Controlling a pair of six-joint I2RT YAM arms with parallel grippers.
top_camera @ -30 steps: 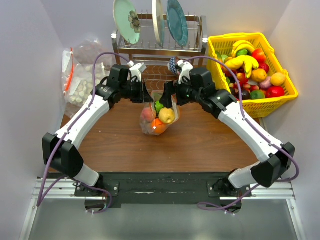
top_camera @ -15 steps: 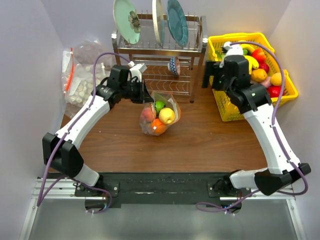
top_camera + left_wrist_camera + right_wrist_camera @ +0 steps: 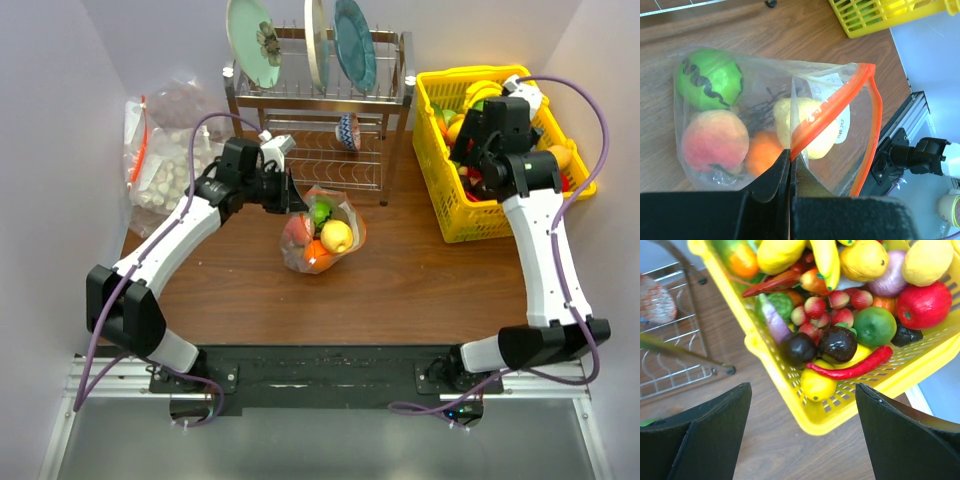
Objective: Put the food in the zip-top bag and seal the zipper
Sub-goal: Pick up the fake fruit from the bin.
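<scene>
1. The left gripper (image 3: 790, 157) has its jaws pressed together on the zipper (image 3: 832, 107), pinching one lip of the orange-red strip at the lower centre of the left wrist view; the other lip arcs away to the right, so the mouth gapes.
2. The right gripper (image 3: 802, 387) has its jaws spread wide with nothing between them; it hangs above the near corner of the yellow basket (image 3: 805, 422), at the upper right of the top view.
3. The bag (image 3: 765, 100) lies on the brown table (image 3: 400, 280) at mid-frame in the top view, just in front of the dish rack (image 3: 320, 110); inside it are a green ball (image 3: 710, 80), a peach (image 3: 715, 140), an orange (image 3: 765, 152) and a yellow fruit (image 3: 815, 135), all touching.
4. My judgement: this is the filling step; one arm holds the mouth open while the other goes for more fruit; sealing is not yet begun.
5. The next move calls for a descent onto one piece in a crowded heap, a grip that disturbs no neighbours, then a carry to the gaping mouth; after that, both lips must be brought together and pressed along their length.
6. Hard to make out: the bag's lower edge, hidden behind the left fingers; any small brown pieces in the bag, since I see only a thin dark squiggle; and the right fingertips in the top view, covered by the wrist.
</scene>
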